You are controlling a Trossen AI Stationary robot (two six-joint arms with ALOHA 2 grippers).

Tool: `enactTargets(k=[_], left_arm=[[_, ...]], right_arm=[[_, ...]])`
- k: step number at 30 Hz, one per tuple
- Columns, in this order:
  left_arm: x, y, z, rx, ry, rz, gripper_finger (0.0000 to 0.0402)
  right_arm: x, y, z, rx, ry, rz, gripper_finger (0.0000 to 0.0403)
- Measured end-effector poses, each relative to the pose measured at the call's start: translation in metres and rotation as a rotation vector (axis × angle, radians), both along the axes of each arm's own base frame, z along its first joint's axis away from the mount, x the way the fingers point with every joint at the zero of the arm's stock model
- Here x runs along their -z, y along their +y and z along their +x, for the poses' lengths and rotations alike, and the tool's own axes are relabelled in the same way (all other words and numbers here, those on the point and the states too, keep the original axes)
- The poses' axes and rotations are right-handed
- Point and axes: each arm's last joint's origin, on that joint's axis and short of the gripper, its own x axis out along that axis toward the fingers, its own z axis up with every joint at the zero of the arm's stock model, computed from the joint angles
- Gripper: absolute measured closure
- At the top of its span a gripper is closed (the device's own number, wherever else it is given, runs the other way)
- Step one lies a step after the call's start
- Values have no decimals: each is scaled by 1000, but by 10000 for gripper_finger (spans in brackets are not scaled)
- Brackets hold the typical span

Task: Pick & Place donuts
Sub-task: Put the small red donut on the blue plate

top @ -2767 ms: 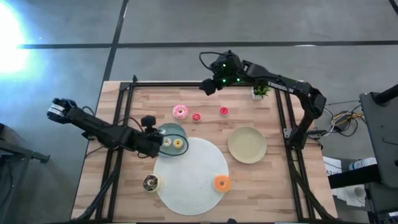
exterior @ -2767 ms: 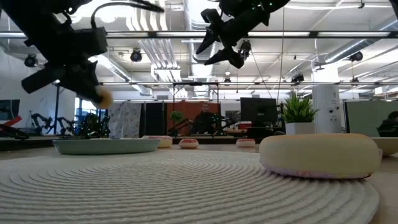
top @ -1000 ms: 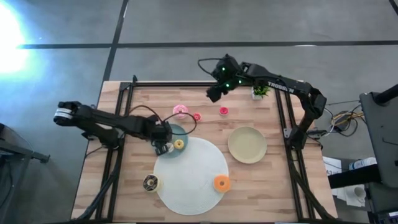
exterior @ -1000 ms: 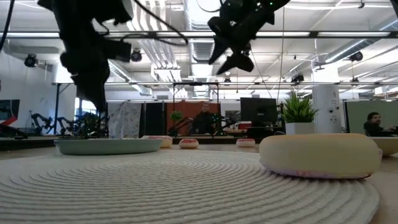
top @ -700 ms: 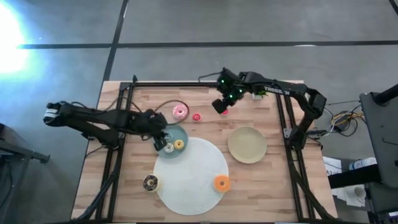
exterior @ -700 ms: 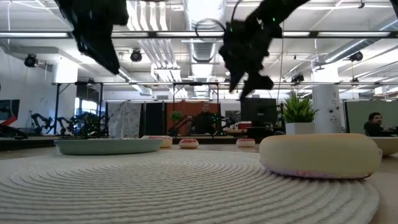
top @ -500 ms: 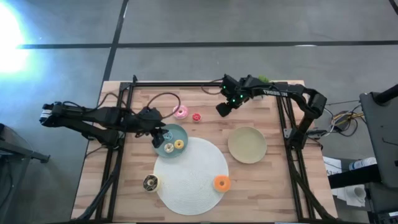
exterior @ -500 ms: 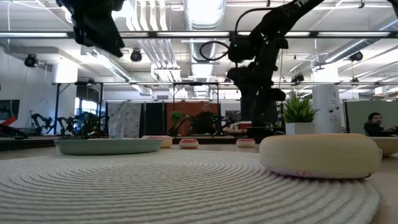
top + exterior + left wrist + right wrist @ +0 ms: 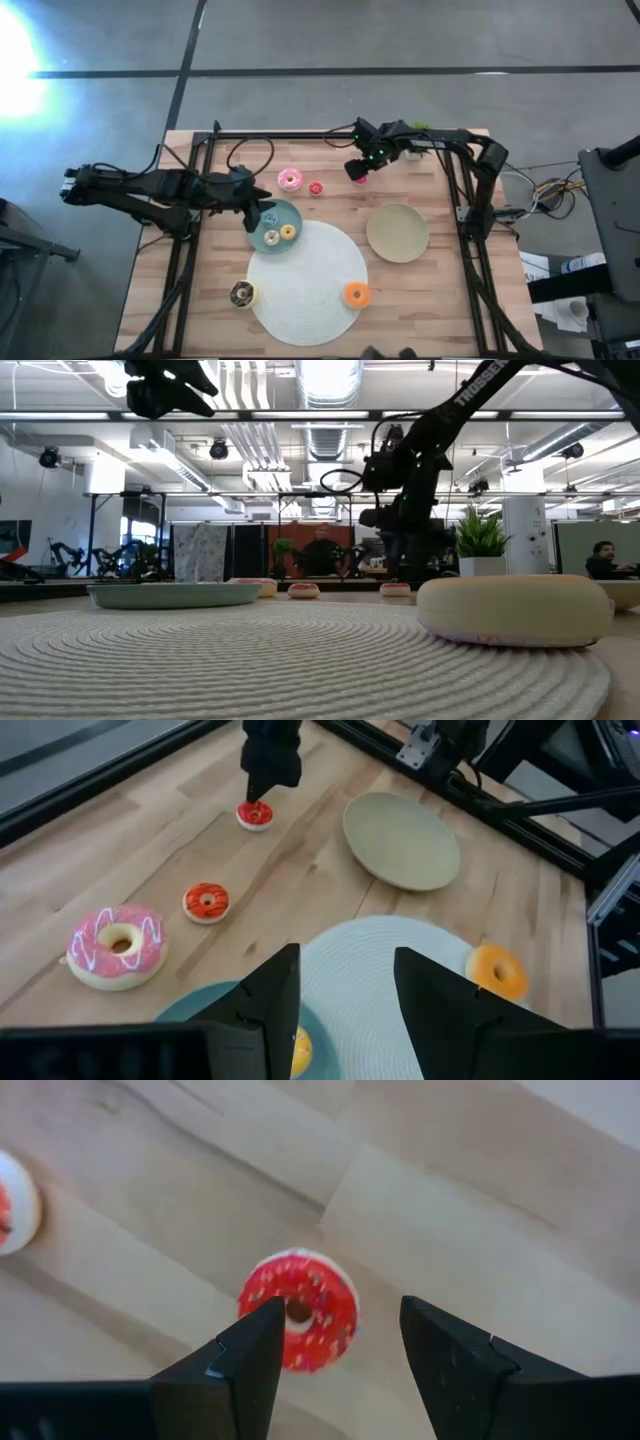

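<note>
A small red donut lies flat on the wood at the far middle of the table. My right gripper hangs open just above it, fingers pointing down, one on each side and clear of it. My left gripper is open and empty, raised above the left rim of the teal plate. Three tiny donuts lie on that plate. A pink-frosted donut and a tiny red one lie on the wood. An orange donut sits on the white mat; a dark brown one lies at the mat's left edge.
A beige plate sits at the right of the table. A small potted plant stands at the far right corner. Black frame rails run along the table's left, right and far sides.
My left gripper has risen off the teal plate and moved a little toward the table's far edge, tipping up toward level. My right gripper has come down from high over the far edge to just above the small red donut, staying open.
</note>
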Motion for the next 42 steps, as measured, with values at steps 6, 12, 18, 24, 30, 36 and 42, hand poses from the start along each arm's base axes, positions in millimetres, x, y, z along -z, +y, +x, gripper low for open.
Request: enactTargets(k=[6, 12, 18, 24, 30, 36, 42], left_arm=[[0, 0, 0, 2, 1, -4, 265], [0, 0, 0, 1, 1, -4, 265], [1, 0, 0, 1, 8, -4, 265], [3, 0, -2, 1, 37, -1, 265], [11, 1, -8, -14, 134, -14, 265], [24, 1, -13, -39, 230, -32, 265], [38, -5, -14, -20, 268, -57, 265]], right_arm=[[10, -2, 4, -33, 23, 26, 214], [22, -1, 6, -52, 29, 89, 240], [25, -1, 6, -56, 36, 102, 292], [17, 3, 12, -90, -26, 155, 378], [-6, 24, 42, -165, -145, 203, 388], [-38, 55, 81, -227, -351, 239, 389], [-39, 85, 116, -278, -415, 247, 390]])
